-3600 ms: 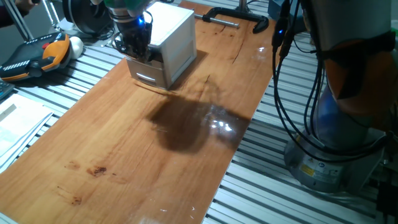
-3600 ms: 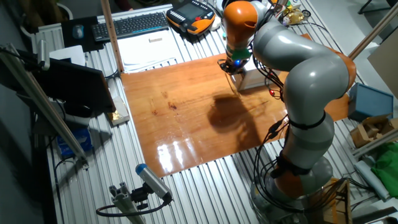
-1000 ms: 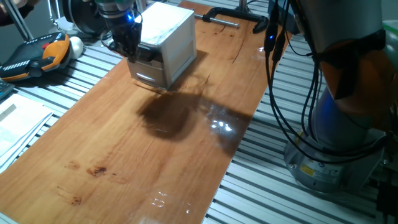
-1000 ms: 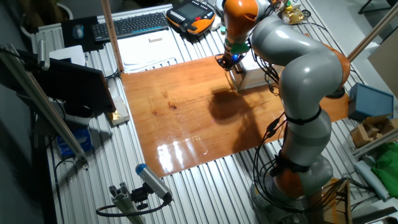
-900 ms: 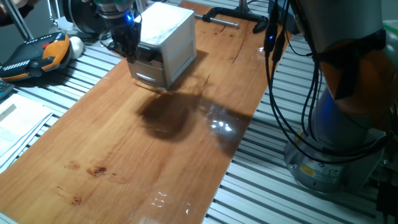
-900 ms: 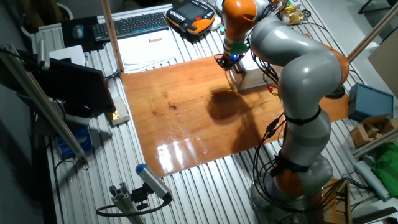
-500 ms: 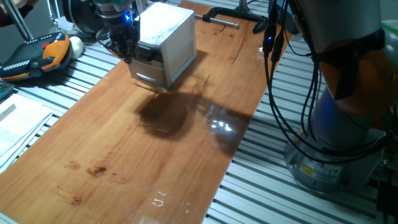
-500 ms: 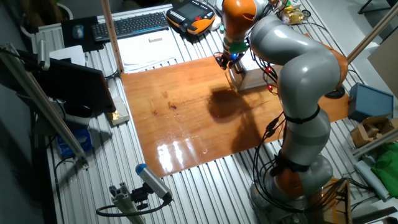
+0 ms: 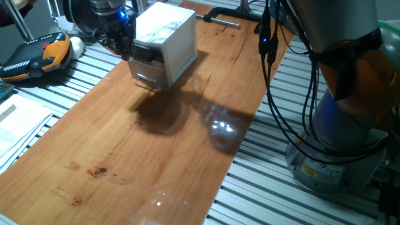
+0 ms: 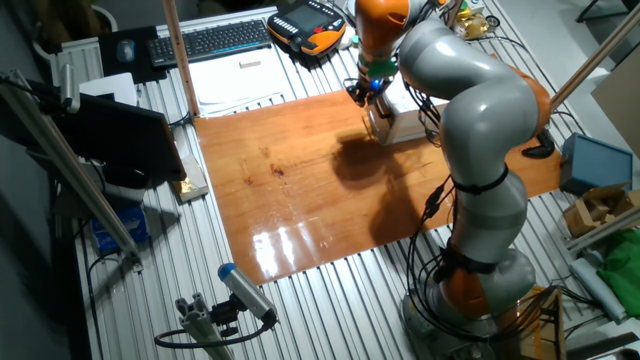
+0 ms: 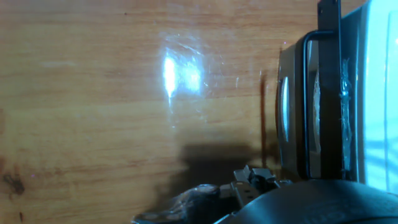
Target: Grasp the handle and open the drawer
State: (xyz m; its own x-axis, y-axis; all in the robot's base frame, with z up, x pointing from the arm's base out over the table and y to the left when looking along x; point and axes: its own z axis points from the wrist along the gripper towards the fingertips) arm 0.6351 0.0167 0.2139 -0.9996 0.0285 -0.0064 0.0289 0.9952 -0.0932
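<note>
Wooden tabletop (image 9: 156, 156) carries the cabinet (image 9: 164, 44); grip its drawer (image 11: 323, 106) by the stiff, thin handle (image 11: 306, 106) mid-bar; gripper (image 9: 119, 39) finger spread cannot be determined.

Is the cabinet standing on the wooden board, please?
Yes, the cabinet rests on the far end of the board, with the pincer at its front.
</note>
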